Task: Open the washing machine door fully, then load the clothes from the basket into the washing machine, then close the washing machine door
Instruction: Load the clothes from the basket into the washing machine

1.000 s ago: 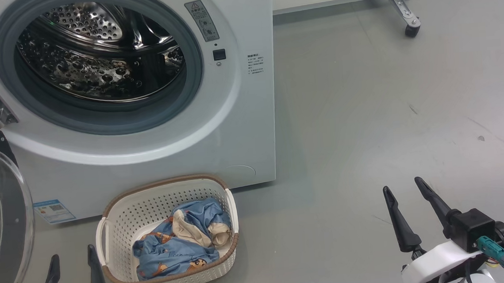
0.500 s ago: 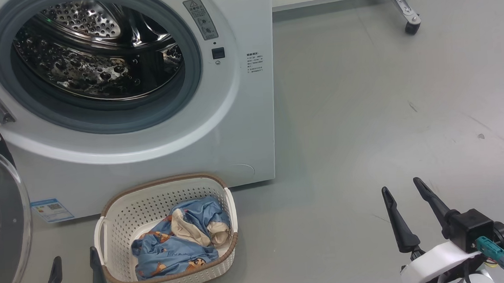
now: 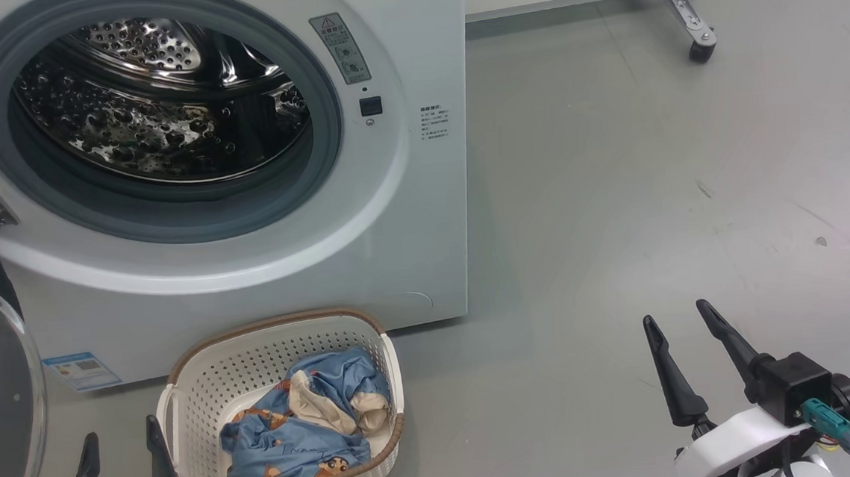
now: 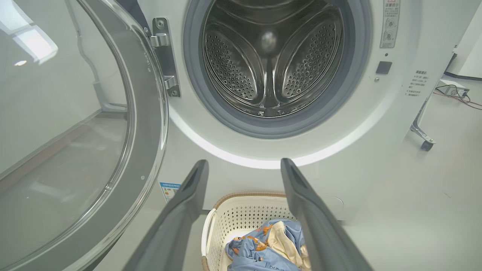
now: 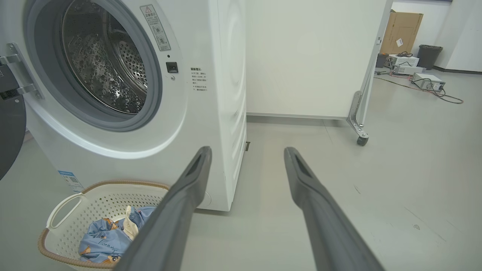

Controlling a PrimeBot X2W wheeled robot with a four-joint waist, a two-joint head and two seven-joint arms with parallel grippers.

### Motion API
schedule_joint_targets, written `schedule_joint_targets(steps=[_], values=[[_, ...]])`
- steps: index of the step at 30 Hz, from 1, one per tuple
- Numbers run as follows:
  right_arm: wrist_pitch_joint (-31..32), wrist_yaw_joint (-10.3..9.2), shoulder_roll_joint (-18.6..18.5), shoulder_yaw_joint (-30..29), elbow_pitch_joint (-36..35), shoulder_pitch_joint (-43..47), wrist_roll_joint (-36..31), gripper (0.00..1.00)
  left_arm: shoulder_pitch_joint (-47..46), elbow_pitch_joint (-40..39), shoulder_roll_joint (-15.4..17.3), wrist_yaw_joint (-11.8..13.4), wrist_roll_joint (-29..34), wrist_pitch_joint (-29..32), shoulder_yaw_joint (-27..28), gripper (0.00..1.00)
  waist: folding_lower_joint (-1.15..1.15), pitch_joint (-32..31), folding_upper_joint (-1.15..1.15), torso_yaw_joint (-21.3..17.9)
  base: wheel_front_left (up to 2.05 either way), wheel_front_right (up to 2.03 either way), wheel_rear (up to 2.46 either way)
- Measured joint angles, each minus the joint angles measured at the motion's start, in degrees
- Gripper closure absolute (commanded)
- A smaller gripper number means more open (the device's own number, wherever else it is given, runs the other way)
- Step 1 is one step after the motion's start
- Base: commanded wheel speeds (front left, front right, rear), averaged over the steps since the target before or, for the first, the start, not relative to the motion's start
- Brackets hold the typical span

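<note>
Grey floor (image 3: 618,217) all round, so there's plenty of elbow room. Closest in, both pincers are spread wide with nothing in them. The left gripper (image 3: 122,432) hangs just beside the left end of the basket (image 3: 266,324), while the right gripper (image 3: 677,312) is off over bare floor, well apart from everything.

The basket sits at the foot of the washing machine (image 3: 423,216), and the clothes (image 3: 297,438) are bunched toward its near right side. The door (image 4: 75,124) stands out to the left and looks fully open to me, so I'd say it's loading time.

If it were my call, I'd bring the left one over the bundle and come down straddling that raised cream fold. Bite deep so the whole lot comes up, not just one corner. That basket looks light, so lift straight up clear of the rim. Then go well into the drum (image 3: 154,115), past the gasket (image 3: 330,163), before letting go, so nothing drapes over the lip.

Farther back there's just a white partition (image 5: 308,56) on castors.
</note>
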Motion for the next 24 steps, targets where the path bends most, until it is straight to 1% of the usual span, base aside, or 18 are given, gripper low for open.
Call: schedule_joint_targets(steps=[12, 24], values=[[0.00, 0.00, 0.01, 0.03, 0.09, -0.03, 0.38, 0.00, -0.03, -0.11, 0.00, 0.18, 0.00, 0.00, -0.14, 0.00, 0.00, 0.52, 0.00, 0.17, 0.67, -0.68, 0.01], [0.00, 0.00, 0.02, 0.23, 0.32, -0.29, 0.43, 0.00, -0.04, 0.14, 0.00, 0.57, -0.19, 0.00, -0.81, 0.00, 0.00, 1.05, 0.00, 0.34, 0.19, -0.19, 0.00]])
